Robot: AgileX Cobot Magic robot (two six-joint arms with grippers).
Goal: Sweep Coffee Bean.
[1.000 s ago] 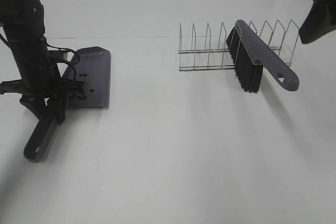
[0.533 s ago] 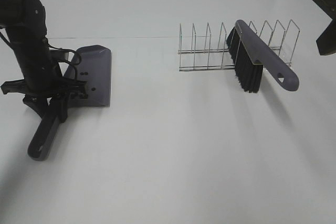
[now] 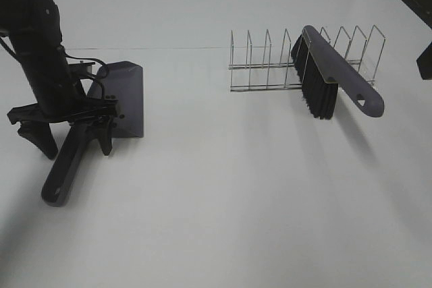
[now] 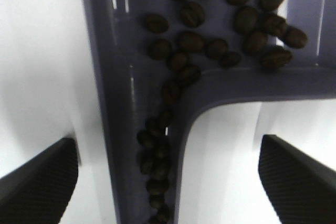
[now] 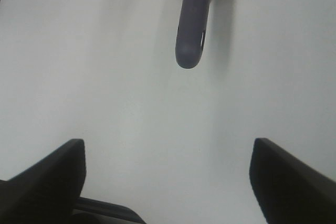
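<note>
The coffee beans [image 4: 210, 30] lie inside the dustpan [image 3: 125, 96], gathered in the back of the pan and trailing down the channel of its handle [image 4: 152, 182], which suggests the pan sits tipped toward the handle or was drawn that way so the beans stay put and cannot roll out over the front lip. The pan rests flat on the white counter [image 3: 236, 200] at the left, its handle [image 3: 64, 170] pointing toward the near edge. The left end effector [image 3: 67, 139] stands over the handle with its fingers spread wide, one on each side of it and apart from it, gripping nothing; the left wrist view shows both dark fingertips [image 4: 39, 177] clear of the plastic. The brush [image 3: 331, 72] leans in the wire rack [image 3: 270, 65] on the right, bristles down and handle end jutting out toward the right arm, a parked position that keeps it off the counter and easy to take again. The right end effector [image 5: 165, 182] hangs above bare counter near the tip of the brush handle [image 5: 191, 30], fingers wide apart and empty. No loose beans show on the counter in the high view, so I judge the sweeping to be essentially done.
</note>
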